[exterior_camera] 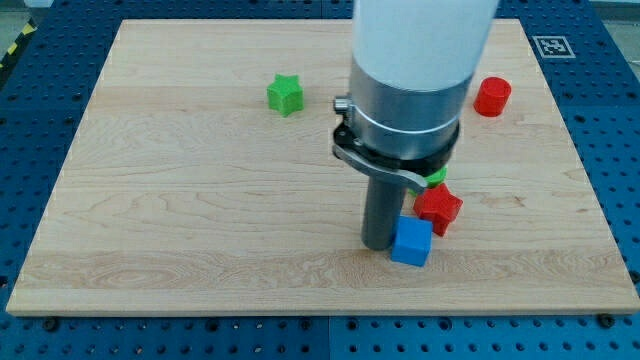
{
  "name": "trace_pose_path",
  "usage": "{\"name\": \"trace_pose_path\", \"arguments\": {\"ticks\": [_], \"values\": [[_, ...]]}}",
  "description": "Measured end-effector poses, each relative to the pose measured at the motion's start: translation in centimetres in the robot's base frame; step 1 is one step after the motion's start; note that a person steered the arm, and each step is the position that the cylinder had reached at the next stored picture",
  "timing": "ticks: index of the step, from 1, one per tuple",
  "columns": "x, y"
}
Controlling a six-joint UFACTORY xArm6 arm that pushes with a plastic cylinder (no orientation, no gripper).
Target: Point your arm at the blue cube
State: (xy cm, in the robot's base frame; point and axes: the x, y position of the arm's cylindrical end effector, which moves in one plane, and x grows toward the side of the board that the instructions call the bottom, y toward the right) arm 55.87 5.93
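Note:
The blue cube [411,241] sits on the wooden board [200,200] right of centre, toward the view's bottom. My tip [377,244] rests on the board just left of the cube, touching or nearly touching its left side. A red star-shaped block [439,207] lies just above and right of the blue cube, close to it. A small green block [436,177] peeks out behind the arm, above the red star; its shape is mostly hidden.
A green star [285,94] lies toward the view's top, left of the arm. A red cylinder [492,96] stands at the top right. The arm's wide white and grey body [415,80] hides the board behind it. Blue table surrounds the board.

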Motion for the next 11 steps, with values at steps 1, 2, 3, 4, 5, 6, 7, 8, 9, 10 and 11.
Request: {"name": "trace_pose_path", "arguments": {"ticks": [1,2,3,4,5,6,7,8,9,10,11], "values": [[0.6,1.3],[0.7,1.3],[-0.6,-0.3],[-3.7,-5.7],[-8.1,-7.1],[-11.3,-5.4],[-11.4,-5.3],[-11.6,-4.1],[-11.6,-3.1],[-11.6,-2.3],[-11.6,-1.8]]}}
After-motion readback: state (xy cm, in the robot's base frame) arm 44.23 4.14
